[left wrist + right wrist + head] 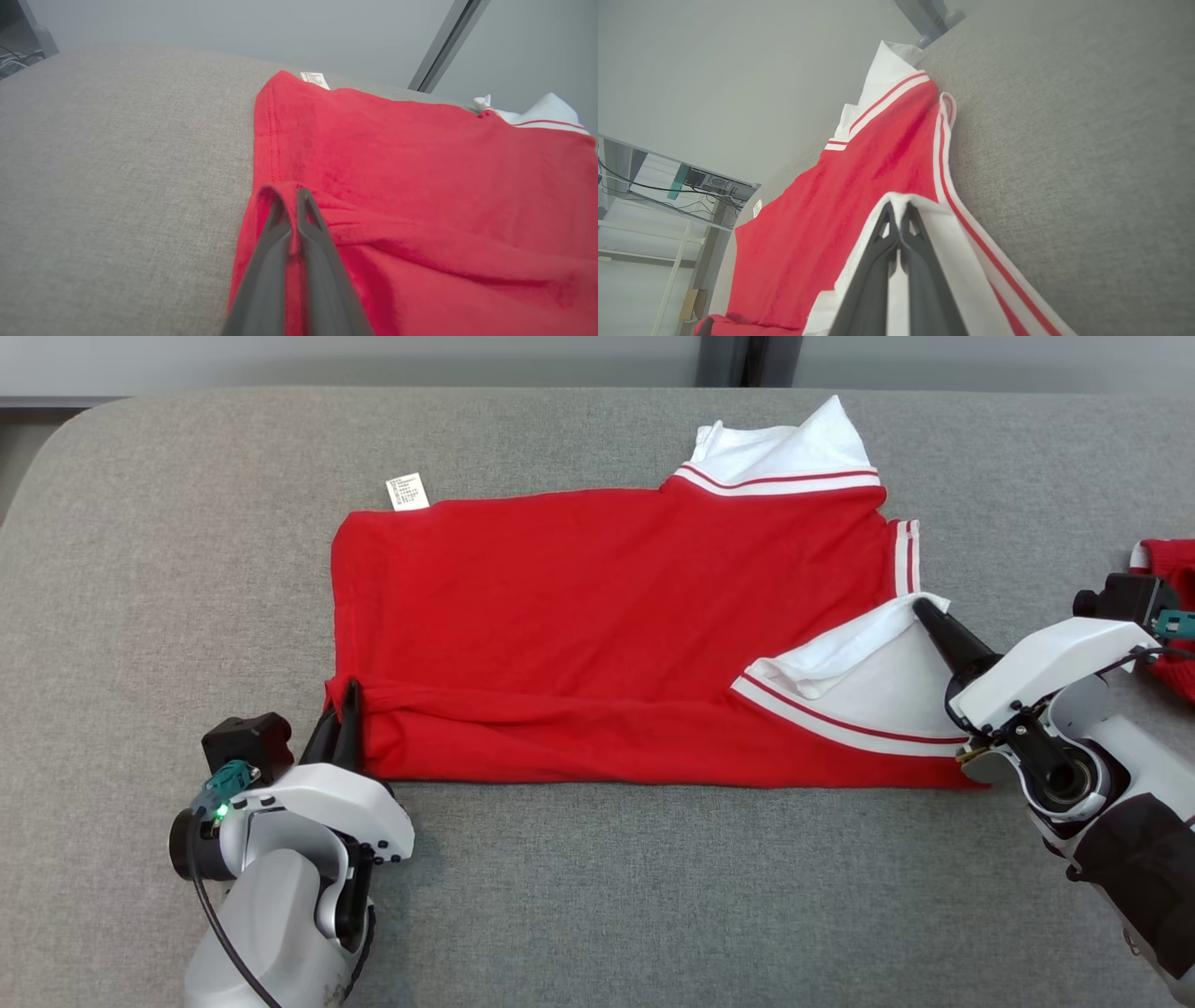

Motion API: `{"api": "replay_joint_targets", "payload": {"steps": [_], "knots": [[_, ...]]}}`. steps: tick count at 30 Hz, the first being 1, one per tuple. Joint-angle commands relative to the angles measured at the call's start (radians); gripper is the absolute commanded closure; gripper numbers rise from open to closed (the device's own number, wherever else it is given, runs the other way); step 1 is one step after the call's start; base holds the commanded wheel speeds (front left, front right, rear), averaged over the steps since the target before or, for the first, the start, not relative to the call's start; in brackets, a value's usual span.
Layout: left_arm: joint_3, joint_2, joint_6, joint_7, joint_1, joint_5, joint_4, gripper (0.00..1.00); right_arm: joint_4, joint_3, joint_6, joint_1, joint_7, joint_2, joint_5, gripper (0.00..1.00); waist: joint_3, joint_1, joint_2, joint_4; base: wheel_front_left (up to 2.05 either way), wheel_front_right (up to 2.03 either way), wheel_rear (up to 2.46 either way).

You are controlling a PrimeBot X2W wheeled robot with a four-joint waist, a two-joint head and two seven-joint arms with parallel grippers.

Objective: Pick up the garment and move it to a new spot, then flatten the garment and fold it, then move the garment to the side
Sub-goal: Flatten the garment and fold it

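On grey table (597, 896), centre: red garment (607, 616), flat, near edge folded over. At near-left corner: left gripper (345, 695), pinched closed on red fold. At right end: right gripper (924, 609), clamped on white striped sleeve (868, 681). Far-left corner: white label (408, 491).

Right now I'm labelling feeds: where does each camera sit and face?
Head: on the head, facing forward and down at the red shirt on the table; left tool lower left, right tool right.
Left wrist: on that wrist, facing along its fingers over the shirt's hem.
Right wrist: on that wrist, facing along its fingers over the white sleeve.
Head and left wrist share the care label.
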State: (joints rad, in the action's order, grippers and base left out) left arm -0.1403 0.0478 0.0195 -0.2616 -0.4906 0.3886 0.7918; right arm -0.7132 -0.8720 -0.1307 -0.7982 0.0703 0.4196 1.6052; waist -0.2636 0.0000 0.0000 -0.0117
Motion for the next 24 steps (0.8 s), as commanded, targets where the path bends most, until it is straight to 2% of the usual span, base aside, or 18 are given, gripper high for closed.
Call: {"api": "replay_joint_targets", "payload": {"steps": [1, 2, 3, 4, 5, 17, 24], "knots": [[0.001, 0.006, -0.001, -0.004, -0.008, 0.012, 0.010, 1.00, -0.008, 0.010, 0.000, -0.003, 0.013, 0.001, -0.005, 1.00, 0.002, 0.0000, 0.0000, 0.001, 0.00, 0.00, 0.00], [-0.003, 0.006, 0.000, -0.004, -0.008, 0.014, 0.019, 0.75, -0.017, 0.013, 0.000, -0.003, 0.019, 0.000, -0.005, 1.00, 0.003, 0.0000, 0.0000, 0.001, 0.00, 0.00, 0.00], [-0.007, 0.006, -0.001, -0.004, -0.010, 0.016, 0.026, 0.13, -0.031, 0.016, 0.000, -0.007, 0.032, 0.000, -0.010, 1.00, 0.004, 0.0000, 0.0000, 0.002, 0.00, 0.00, 0.00], [-0.009, 0.006, -0.004, -0.004, -0.014, 0.019, 0.032, 0.00, -0.039, 0.016, 0.000, -0.011, 0.040, -0.004, -0.015, 0.42, 0.005, 0.0000, 0.0000, 0.002, 0.00, 0.00, 0.00], [-0.011, 0.006, -0.007, -0.004, -0.017, 0.018, 0.036, 0.00, -0.044, 0.016, 0.000, -0.013, 0.045, -0.010, -0.016, 0.00, 0.006, 0.0000, 0.0000, 0.003, 0.00, 0.00, 0.00], [-0.003, 0.006, -0.030, -0.004, 0.011, 0.006, 0.017, 0.00, -0.028, 0.025, 0.000, -0.007, 0.098, -0.014, -0.042, 0.00, 0.040, 0.0000, 0.0000, 0.011, 0.00, 0.00, 0.00], [0.019, 0.006, -0.040, -0.004, 0.062, 0.021, -0.030, 0.00, 0.017, 0.028, 0.000, 0.023, 0.146, 0.010, -0.069, 0.00, 0.098, 0.0000, 0.0000, 0.013, 0.00, 0.00, 0.00]]}}
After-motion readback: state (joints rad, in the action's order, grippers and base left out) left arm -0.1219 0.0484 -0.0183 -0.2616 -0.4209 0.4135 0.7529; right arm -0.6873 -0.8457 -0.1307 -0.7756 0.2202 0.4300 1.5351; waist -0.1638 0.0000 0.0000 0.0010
